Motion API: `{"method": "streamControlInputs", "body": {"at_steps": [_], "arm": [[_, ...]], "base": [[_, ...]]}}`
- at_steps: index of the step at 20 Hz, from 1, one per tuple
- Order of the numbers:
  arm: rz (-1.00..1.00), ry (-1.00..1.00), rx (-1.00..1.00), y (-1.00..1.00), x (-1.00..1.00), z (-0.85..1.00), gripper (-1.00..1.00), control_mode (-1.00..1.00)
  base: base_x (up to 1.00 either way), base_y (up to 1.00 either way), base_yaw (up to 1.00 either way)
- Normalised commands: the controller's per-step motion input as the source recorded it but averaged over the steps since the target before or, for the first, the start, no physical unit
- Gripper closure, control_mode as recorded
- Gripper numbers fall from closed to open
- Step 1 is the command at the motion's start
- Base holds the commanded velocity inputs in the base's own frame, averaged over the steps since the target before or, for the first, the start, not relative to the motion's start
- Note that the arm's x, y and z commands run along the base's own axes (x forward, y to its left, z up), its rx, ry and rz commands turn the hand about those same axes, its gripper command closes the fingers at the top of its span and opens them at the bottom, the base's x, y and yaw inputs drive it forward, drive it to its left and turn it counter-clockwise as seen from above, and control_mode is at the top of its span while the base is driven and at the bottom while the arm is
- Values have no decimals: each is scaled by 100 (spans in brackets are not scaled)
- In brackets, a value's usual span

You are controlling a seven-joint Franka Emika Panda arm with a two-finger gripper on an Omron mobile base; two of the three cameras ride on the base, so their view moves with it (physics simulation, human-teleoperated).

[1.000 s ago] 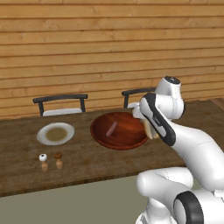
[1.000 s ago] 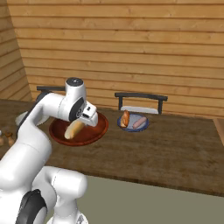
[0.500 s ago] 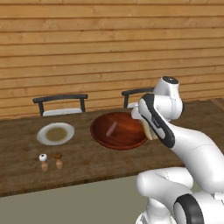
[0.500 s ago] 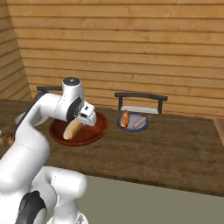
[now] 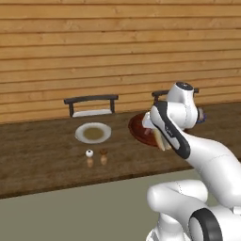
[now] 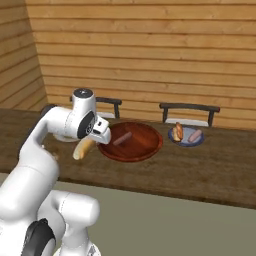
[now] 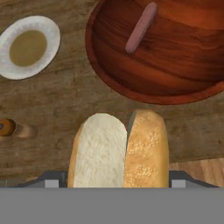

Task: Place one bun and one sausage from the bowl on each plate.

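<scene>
A: Left base view first. We see the pale grey-white plate (image 5: pixel 93 133) left of centre on the wooden table (image 5: pixel 42 155), its tan middle bare. Below it stand two small shakers (image 5: pixel 96 157), one white-topped, one brown. Right of centre, the reddish-brown bowl (image 5: pixel 139 128) is mostly hidden behind the white arm (image 5: pixel 188 146), and a strip of the bun (image 5: pixel 158 140) peeks out beside the arm's dark band.

B: Right base view. We find the gripper (image 6: pixel 85 146) at centre left with the bun (image 6: pixel 83 148) hanging tilted beneath it, just left of the bowl (image 6: pixel 131 141). One sausage (image 6: pixel 122 138) lies in the bowl. To the right, the bluish-grey plate (image 6: pixel 186 137) already carries a bun and a sausage. Two chair backs (image 6: pixel 189 108) stand behind the table.

A: Hand view. We look down on the bun (image 7: pixel 119 151), split lengthwise, filling the lower middle between the two finger tips (image 7: pixel 52 181) at the bottom edge. The fingers stand wide and hold the bun by its sides.

B: Above it, at upper right, we see the bowl (image 7: pixel 131 83) with the sausage (image 7: pixel 141 27) lying slantwise. The pale plate (image 7: pixel 43 30) sits at upper left, and a shaker (image 7: pixel 5 127) shows at the left edge.
</scene>
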Motion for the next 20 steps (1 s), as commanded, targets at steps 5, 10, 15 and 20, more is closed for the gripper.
{"method": "streamControlInputs", "body": {"at_steps": [5, 10, 15, 20], "arm": [[0, 0, 0, 0, 0, 0, 100, 100], [0, 0, 0, 0, 0, 0, 100, 100], [0, 0, 0, 0, 0, 0, 100, 100], [0, 0, 0, 39, 26, 0, 100, -100]], "base": [[38, 41, 0], [43, 1, 0], [45, 0, 0], [6, 0, 0]]}}
